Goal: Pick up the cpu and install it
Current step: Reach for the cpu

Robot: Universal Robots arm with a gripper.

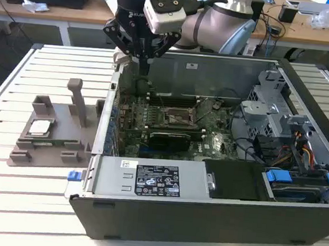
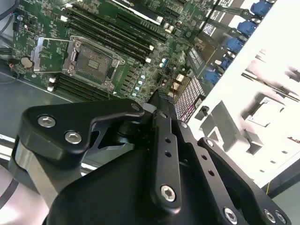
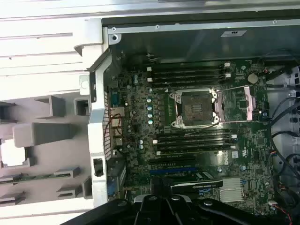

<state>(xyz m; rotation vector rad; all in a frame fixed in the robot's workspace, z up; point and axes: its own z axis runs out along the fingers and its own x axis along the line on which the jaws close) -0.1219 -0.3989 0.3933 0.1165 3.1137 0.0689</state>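
Observation:
The cpu (image 1: 40,127) is a small silver square lying flat in the grey holder tray (image 1: 50,147), on the slatted table at the exterior view's left of the open computer case. In the first wrist view the cpu (image 3: 11,153) shows as a bright square on the tray. My gripper (image 1: 143,70) hangs over the case's rear corner, above the motherboard, well apart from the cpu. Its fingers (image 2: 161,101) meet at a point with nothing between them. The silver-framed socket (image 1: 176,117) on the green board stands open and empty in both wrist views (image 2: 91,61) (image 3: 194,108).
The case's metal walls (image 1: 103,129) stand between tray and board. Memory slots (image 3: 187,72) flank the socket. A power supply (image 1: 154,179) lies along the front, with a drive cage and cables (image 1: 278,139) at the exterior view's right. An upright post (image 1: 77,98) rises from the tray.

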